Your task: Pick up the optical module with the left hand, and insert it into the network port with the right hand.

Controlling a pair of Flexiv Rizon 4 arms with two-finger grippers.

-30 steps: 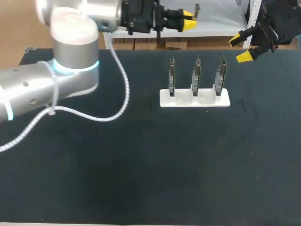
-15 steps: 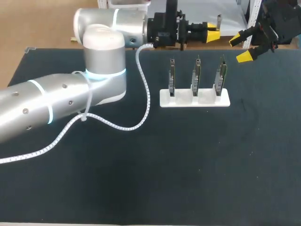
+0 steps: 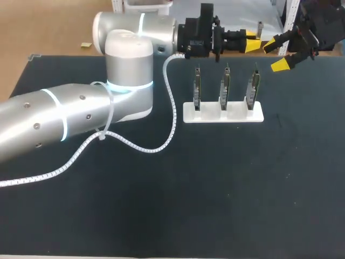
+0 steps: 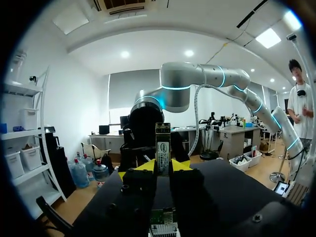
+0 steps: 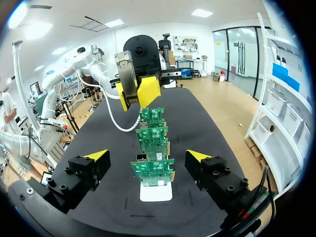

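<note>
The optical module [image 4: 163, 152], a thin metal stick, stands upright between the yellow tips of my left gripper [image 4: 163, 167], which is shut on it. In the head view this left gripper [image 3: 250, 42] hangs over the table's far edge, behind the boards, with the module's end [image 3: 260, 27] poking out. Three green circuit boards [image 3: 223, 89] stand in a white holder [image 3: 223, 112]. My right gripper [image 3: 281, 53] is open at the far right, close to the left gripper. In its own view the right gripper [image 5: 148, 158] has the boards [image 5: 153, 170] between its spread fingers and the left gripper [image 5: 140, 91] beyond them.
The left arm's white cable [image 3: 161, 135] loops down onto the dark table mat [image 3: 215, 194]. The bulky left arm [image 3: 81, 113] spans the table's left half. The holder stands just under and in front of both grippers.
My left arm has swung to the right along the far edge, carrying the module from the upper middle to close by the right gripper. The right arm and the boards have not moved.
</note>
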